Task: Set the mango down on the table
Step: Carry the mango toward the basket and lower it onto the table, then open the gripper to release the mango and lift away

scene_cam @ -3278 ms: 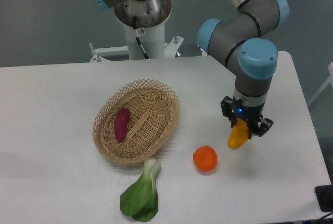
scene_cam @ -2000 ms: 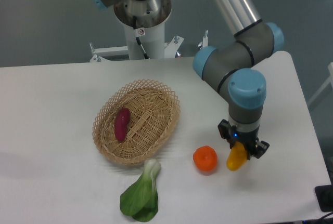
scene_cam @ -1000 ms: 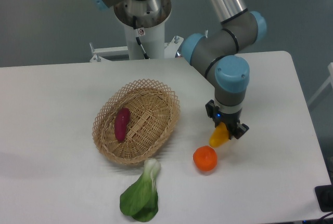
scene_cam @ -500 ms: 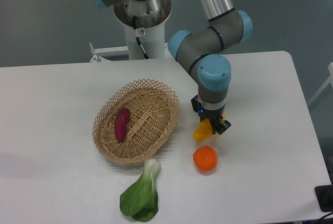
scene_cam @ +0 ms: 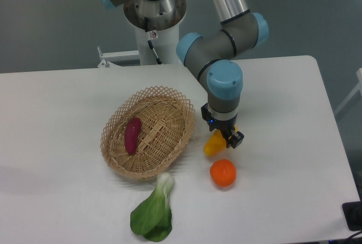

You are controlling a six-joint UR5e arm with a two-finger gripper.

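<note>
Spanning nearly the whole view, the white bench point(scene_cam: 68, 102) carries every loose item shown. My arm point(scene_cam: 223, 80), grey with pale blue joint caps, reaches down from the upper part of the view over the middle of the bench. Left of centre lies the oval woven wicker basket point(scene_cam: 169, 120), tilted slightly toward the camera; a purple sweet potato point(scene_cam: 132, 135) rests lengthwise inside it, on its left half. Near the front edge, just beside the basket's rim, lies a bok choy point(scene_cam: 154, 210), white stalk toward the basket and green leaves toward the camera. To its right, a round orange point(scene_cam: 223, 172) sits on the bench surface. My gripper point(scene_cam: 219, 138) points downward between the basket's right rim and the orange, and its fingers are opening around the mango point(scene_cam: 214, 144). The mango, yellow-orange, is tilted beneath the gripper, its free end lowest and to the left. It is just above and slightly left of the orange, apart from it; whether its lower end touches the bench cannot be told from this view.
</note>
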